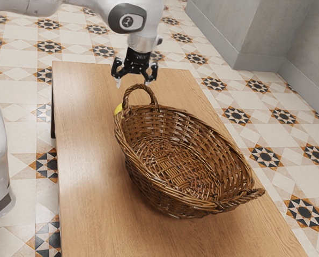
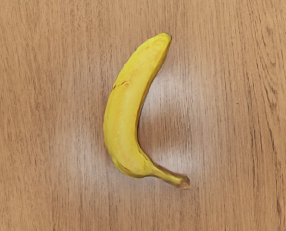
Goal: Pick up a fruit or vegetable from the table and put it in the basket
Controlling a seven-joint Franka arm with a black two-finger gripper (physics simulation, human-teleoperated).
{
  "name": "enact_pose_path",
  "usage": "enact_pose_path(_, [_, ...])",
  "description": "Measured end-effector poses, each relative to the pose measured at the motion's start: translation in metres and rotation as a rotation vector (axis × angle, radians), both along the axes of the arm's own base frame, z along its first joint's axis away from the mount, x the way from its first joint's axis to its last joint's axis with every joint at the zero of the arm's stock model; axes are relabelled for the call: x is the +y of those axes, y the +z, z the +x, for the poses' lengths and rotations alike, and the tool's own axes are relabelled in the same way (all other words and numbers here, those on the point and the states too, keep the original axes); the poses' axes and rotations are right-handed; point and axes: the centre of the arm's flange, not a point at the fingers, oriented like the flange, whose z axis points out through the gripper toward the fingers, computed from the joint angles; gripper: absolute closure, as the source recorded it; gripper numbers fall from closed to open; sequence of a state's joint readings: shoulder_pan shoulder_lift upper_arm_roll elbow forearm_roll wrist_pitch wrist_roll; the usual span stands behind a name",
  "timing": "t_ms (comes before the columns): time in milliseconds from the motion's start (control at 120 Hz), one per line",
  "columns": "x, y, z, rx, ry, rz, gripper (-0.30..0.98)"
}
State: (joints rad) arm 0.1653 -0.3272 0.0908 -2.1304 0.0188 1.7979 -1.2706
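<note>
Banana (image 2: 122, 115) lies on table (image 1: 89, 171) beside basket (image 1: 175, 206), beyond handle (image 1: 141, 86). I hold gripper (image 1: 133, 82) above, fingers spread, likely to straddle fruit; height presumably spares handle a knock.

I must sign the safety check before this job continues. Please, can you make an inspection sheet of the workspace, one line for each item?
Surface: wooden table, light reflecting on its top.
Job's things: banana lying on the table, outside the basket; wicker basket standing on the table, with looped handles.
Clutter: nothing seen.
Gripper: black gripper open, above the table near one basket handle.
Cables: nothing seen.
Surroundings: patterned tile floor, grey walls.
</note>
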Motion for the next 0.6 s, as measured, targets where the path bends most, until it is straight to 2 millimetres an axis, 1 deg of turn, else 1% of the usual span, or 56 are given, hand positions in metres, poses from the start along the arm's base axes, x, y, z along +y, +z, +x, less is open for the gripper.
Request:
enact_pose_path(75, [0.004, -0.017, -0.003, -0.01, 0.036, -0.002, 0.0])
enact_pose_path(167, [0.009, -0.031, -0.011, -0.028, 0.078, -0.005, 0.0])
enact_pose_path(317, [0.015, -0.039, -0.02, -0.064, 0.129, -0.007, 0.0])
enact_pose_path(425, [0.02, -0.05, -0.026, -0.073, 0.159, -0.012, 0.0])
enact_pose_path(533, [0.02, -0.064, -0.029, -0.077, 0.169, -0.013, 0.0])
enact_pose_path(600, [0.019, -0.069, -0.029, -0.08, 0.169, -0.011, 0.0])
